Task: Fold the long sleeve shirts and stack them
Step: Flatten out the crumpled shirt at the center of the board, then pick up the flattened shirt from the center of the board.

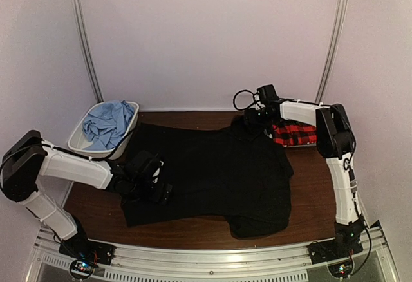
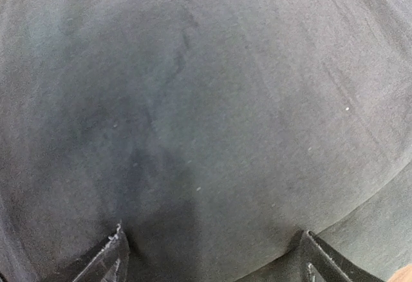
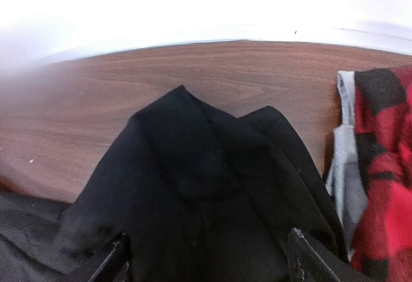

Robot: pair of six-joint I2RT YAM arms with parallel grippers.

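Black shirt (image 1: 219, 172) lies spread across the table (image 1: 309, 185); left gripper (image 2: 212, 259), fingers wide apart, is at its left side, right gripper (image 3: 206, 259), likewise spread, at its far edge. Plaid shirt (image 1: 293, 134) lies just beside that gripper; blue shirt (image 1: 106, 124) fills the white bin (image 1: 76, 141)

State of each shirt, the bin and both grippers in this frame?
black shirt: spread out on the table, unfolded.
plaid shirt: folded compactly, far right of table.
light blue shirt: crumpled in the white bin.
white bin: upright, holding that shirt.
left gripper: jaws open over the black shirt.
right gripper: jaws open at the black shirt's far edge.
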